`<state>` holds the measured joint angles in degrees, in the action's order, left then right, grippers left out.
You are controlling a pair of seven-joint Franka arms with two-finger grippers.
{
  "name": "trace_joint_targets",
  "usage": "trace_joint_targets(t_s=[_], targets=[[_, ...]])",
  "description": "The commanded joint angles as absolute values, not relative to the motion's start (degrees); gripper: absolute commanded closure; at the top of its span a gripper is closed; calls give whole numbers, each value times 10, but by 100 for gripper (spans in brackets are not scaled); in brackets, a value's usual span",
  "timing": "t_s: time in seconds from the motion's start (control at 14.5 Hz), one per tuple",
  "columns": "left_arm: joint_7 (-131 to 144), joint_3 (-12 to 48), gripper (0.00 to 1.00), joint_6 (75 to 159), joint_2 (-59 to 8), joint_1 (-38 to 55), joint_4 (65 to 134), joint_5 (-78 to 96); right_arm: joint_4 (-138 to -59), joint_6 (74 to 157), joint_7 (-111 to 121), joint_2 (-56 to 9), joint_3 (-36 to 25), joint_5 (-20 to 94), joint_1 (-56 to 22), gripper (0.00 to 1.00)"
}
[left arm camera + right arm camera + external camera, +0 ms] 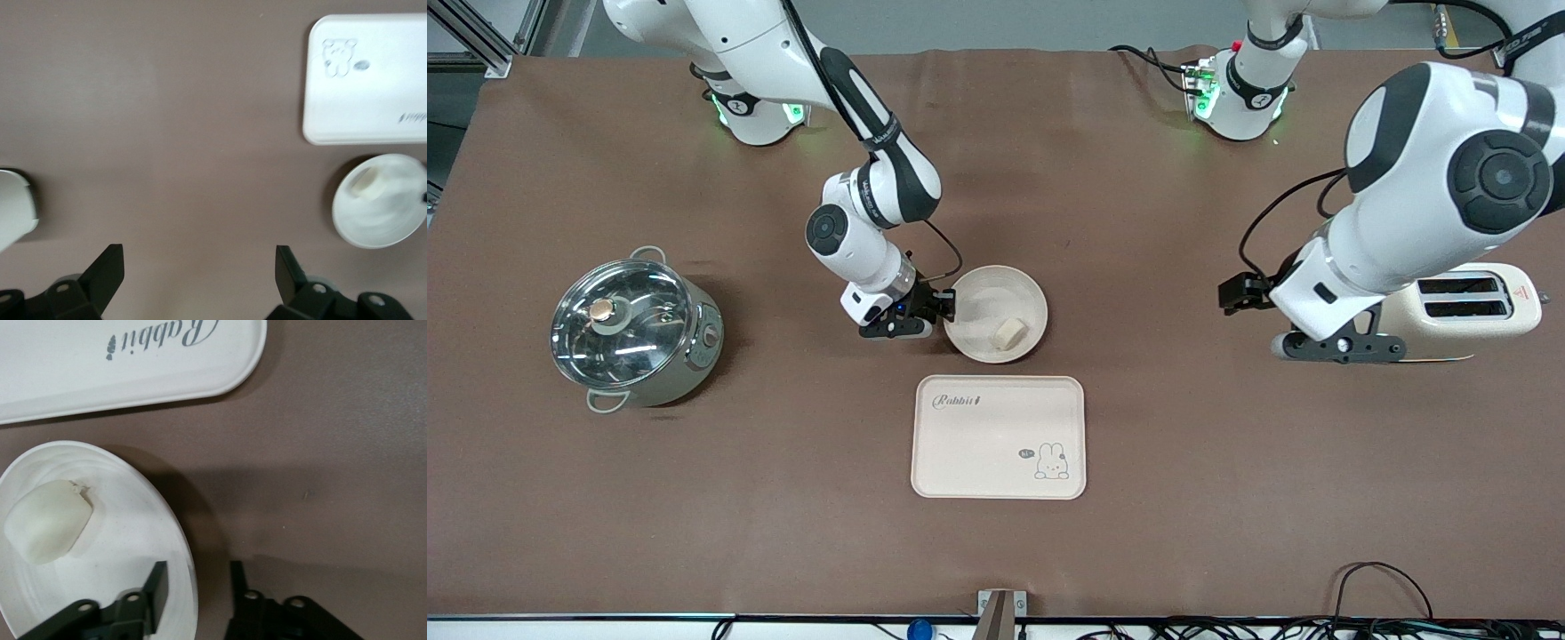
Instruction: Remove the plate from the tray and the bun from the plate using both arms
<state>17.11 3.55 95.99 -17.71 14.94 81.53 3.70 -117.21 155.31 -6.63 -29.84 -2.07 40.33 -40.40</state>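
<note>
One tray (pixel 999 436), lettered "Rabbit", lies on worktop (pixel 1227 498). Plate (pixel 996 313) with bun (pixel 1009 333) sits beside tray, off it; right gripper (pixel 197 583) straddles plate rim, fingers parted. Left gripper (pixel 199 270) spread, over bare worktop.

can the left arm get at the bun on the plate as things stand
Probably yes. The bun lies uncovered on the plate, which sits on the table, off the tray. The left hand is open above bare table beside the toaster. The right hand straddles the plate's rim at the right arm's end.
</note>
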Motion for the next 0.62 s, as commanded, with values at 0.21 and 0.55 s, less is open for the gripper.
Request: trace_joint_targets(t_s=[0.21,0.55], targets=[[427,32,3,1075,-264,268,810,42,-1151,1383,-68,-201,-41,380,-291,0],[631,33,3,1180,-368,345,809,40,-964,1133,-21,-199,-105,218,-187,0]])
